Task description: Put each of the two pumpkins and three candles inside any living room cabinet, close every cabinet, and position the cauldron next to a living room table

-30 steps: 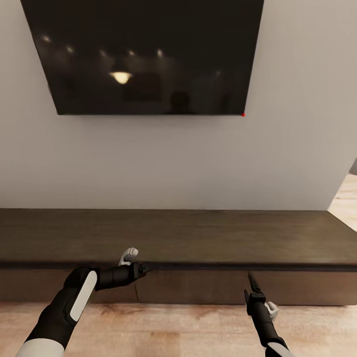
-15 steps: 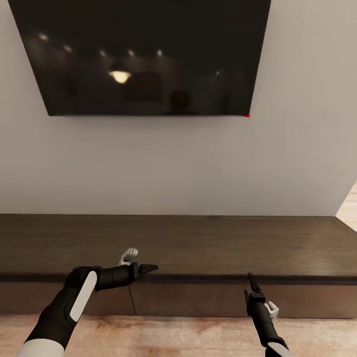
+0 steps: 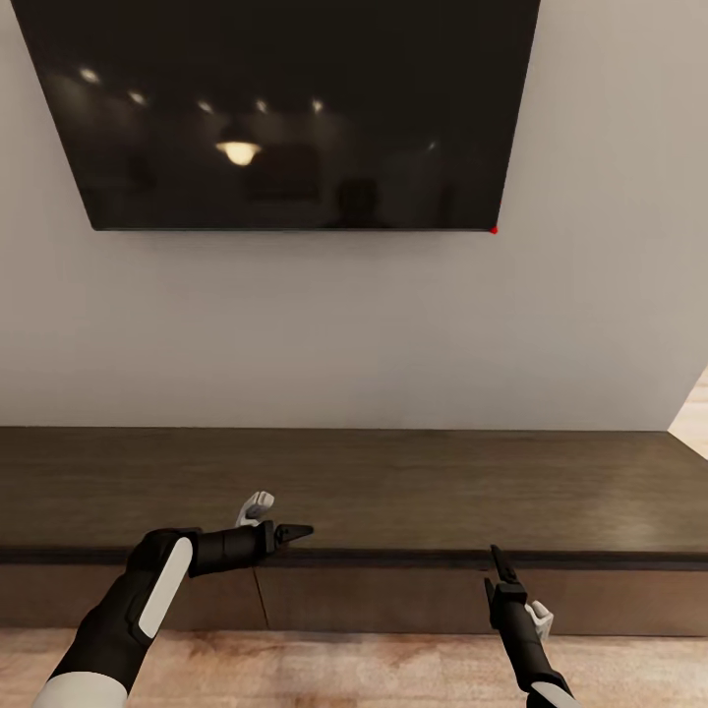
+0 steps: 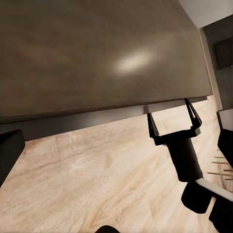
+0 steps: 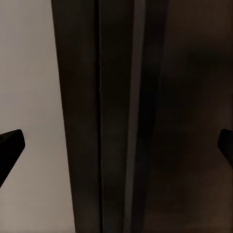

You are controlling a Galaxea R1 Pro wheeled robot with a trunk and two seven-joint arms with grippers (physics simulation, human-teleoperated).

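Both grippers, left (image 3: 298, 532) and right (image 3: 500, 562), hang spread and empty at the cabinet's (image 3: 393, 482) front edge; the view has crept nearer, drawer fronts shut, so opening comes next.

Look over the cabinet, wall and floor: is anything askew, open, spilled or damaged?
Nothing stands out. The cabinet sits level with its drawer fronts shut, the TV hangs straight, and the floor shows no spill. Both grippers, left and right, are empty.
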